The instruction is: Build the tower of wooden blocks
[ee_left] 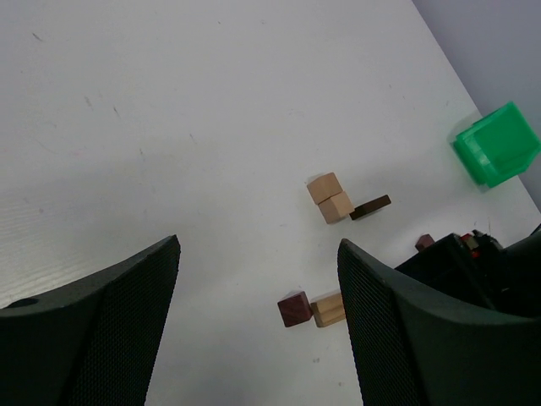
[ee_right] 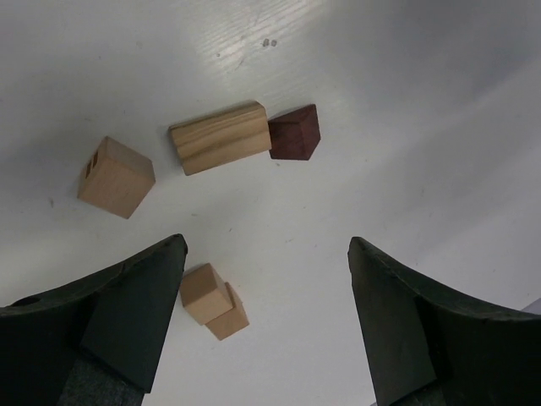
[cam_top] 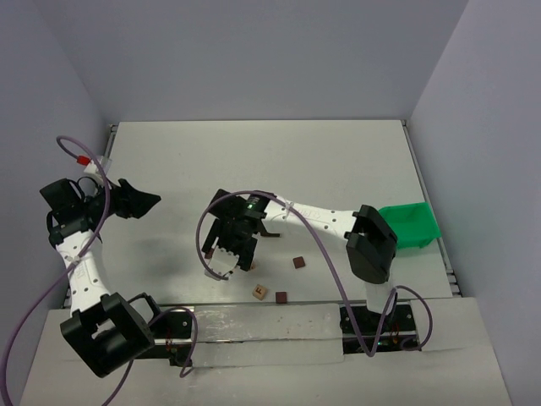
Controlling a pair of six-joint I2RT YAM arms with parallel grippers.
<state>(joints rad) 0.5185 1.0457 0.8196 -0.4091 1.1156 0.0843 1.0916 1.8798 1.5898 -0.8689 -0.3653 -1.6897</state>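
Wooden blocks lie loose on the white table (cam_top: 338, 161). In the right wrist view, two light tan cubes (ee_right: 215, 301) touch each other beside my left fingertip (ee_right: 161, 271); one seems to overlap the other. A tan brick (ee_right: 220, 137) touches a dark cube (ee_right: 295, 133), and a tan cube with a dark mark lies apart. My right gripper (ee_right: 266, 245) hangs open and empty above them, also in the top view (cam_top: 226, 256). My left gripper (cam_top: 139, 201) is open and empty at the far left. Its view shows the tan pair (ee_left: 330, 197), a dark brick (ee_left: 370, 207), the dark cube (ee_left: 294, 309) and the tan brick (ee_left: 328, 309).
A green plastic bin (cam_top: 411, 225) stands at the table's right edge, also in the left wrist view (ee_left: 499, 144). More loose blocks lie near the front: a dark cube (cam_top: 298, 262), a tan cube (cam_top: 259, 292) and a dark cube (cam_top: 281, 296). Walls enclose the table.
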